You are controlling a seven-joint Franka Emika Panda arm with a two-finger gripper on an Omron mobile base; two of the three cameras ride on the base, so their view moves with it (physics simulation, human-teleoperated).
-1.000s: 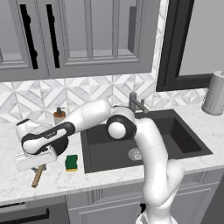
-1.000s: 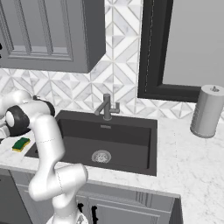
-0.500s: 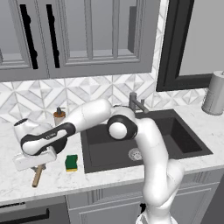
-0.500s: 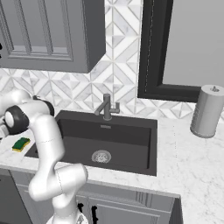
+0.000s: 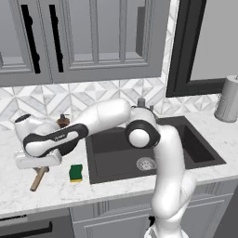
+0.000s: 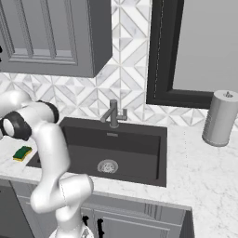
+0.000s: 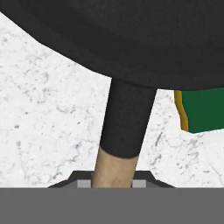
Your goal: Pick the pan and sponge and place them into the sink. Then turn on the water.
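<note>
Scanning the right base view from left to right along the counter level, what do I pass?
Sponge → sink drain → faucet → grey canister on the counter at the far right.

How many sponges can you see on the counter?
1. The green and yellow sponge lies on the white counter, left of the sink, beside the pan's wooden handle. Another could be hiding behind the robot's arm.
</note>
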